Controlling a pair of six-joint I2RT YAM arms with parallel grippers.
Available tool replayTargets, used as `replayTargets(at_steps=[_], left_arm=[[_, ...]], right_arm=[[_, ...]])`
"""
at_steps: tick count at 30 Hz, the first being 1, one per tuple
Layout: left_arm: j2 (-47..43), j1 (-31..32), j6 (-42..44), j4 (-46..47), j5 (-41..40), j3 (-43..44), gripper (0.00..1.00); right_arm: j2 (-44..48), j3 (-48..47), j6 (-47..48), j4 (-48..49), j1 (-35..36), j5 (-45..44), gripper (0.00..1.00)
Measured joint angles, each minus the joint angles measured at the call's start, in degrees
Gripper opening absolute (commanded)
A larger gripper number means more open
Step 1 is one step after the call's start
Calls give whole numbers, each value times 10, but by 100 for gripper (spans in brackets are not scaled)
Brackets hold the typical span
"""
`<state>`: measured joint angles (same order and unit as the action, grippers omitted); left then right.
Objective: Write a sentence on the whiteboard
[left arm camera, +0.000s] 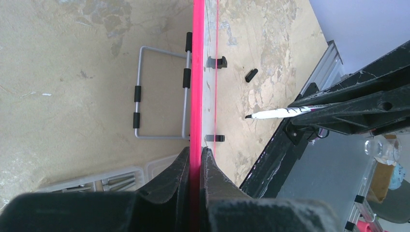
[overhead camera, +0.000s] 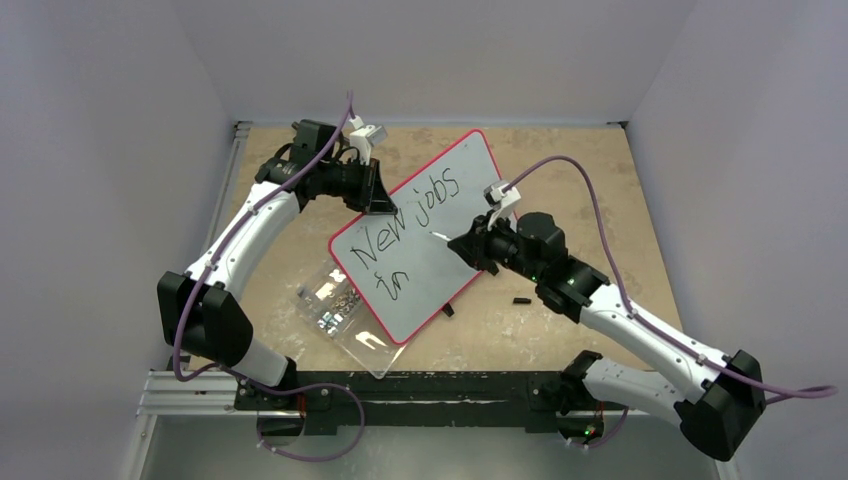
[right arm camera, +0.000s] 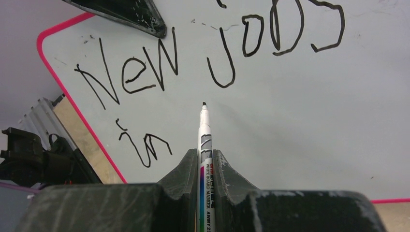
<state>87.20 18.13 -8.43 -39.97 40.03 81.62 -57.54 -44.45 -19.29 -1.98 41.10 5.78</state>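
Observation:
The whiteboard (overhead camera: 440,225), white with a thin red rim, lies slanted across the middle of the table. My left gripper (overhead camera: 380,196) is shut on its upper left rim, and the left wrist view shows the red rim (left arm camera: 196,72) pinched edge-on by that gripper (left arm camera: 196,155). The sentence (overhead camera: 400,228) reads "New jobs" with "in" beneath it, as the same words of the sentence (right arm camera: 159,63) show in the right wrist view. My right gripper (right arm camera: 205,155) is shut on a whiteboard marker (right arm camera: 205,128), tip pointing at the board below "jobs". Seen from the left wrist, the marker (left arm camera: 275,113) looks slightly off the surface.
A clear plastic box of screws (overhead camera: 335,303) sits at the board's lower left corner. A small black marker cap (overhead camera: 521,299) lies on the table right of the board. A grey wire stand (left arm camera: 159,94) hangs behind the board. Walls close in on three sides.

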Motion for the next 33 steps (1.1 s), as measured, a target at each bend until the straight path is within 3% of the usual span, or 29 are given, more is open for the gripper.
replayTargets(at_steps=[33], left_arm=[[0,0,0,0,0,0,0]], right_arm=[[-6,56,-5,78,-9,45,0]])
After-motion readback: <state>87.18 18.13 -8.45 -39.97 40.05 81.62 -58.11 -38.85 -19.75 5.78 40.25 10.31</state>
